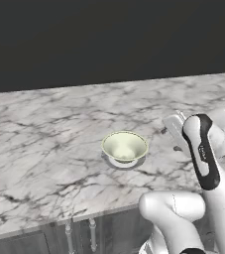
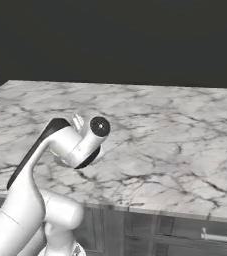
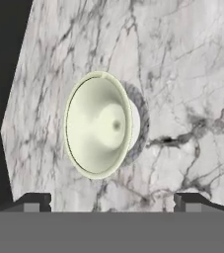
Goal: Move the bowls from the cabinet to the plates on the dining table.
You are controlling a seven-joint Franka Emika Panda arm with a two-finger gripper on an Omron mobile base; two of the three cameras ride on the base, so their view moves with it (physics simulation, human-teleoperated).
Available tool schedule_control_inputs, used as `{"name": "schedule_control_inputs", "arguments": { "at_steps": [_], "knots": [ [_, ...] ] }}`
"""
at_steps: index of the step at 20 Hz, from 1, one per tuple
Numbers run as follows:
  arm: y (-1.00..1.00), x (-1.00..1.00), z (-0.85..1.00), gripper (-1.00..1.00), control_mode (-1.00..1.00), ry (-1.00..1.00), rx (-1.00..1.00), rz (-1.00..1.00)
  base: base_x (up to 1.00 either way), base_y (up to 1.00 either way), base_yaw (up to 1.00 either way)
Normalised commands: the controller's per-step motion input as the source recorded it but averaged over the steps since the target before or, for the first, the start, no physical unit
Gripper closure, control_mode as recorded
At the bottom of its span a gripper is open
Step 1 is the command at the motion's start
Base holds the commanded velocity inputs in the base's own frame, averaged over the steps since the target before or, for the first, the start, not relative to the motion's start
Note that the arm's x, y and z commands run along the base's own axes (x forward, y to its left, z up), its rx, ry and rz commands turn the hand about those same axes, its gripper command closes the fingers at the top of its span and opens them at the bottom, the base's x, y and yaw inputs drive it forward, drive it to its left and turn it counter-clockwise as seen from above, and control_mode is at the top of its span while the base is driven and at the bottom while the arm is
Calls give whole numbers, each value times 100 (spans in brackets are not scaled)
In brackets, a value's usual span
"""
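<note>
Near the cabinet (image 1: 44, 144) front edge, toward its middle, sits a bowl (image 1: 124, 147). Just beside it, apart, hangs the arm, elbow bent, wrist raised. Gripper (image 3: 111, 200) spread wide, empty, touching nothing, aimed at the bowl. No legible writing.

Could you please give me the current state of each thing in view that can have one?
bowl: upright, empty, sitting on the cabinet, not held.
pincer: open, fingertips wide apart, off the bowl, holding nothing.
cabinet: bearing the bowl.
</note>
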Motion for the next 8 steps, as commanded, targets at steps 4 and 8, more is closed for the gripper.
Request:
{"name": "schedule_control_inputs", "arguments": {
  "at_steps": [4, 8],
  "knots": [
    [8, -90, 21, -100, -100, -42, -7, 0, 0, 0, 0],
    [2, -88, 24, -100, -100, -41, -3, 0, 0, 0, 0]
  ]
}}
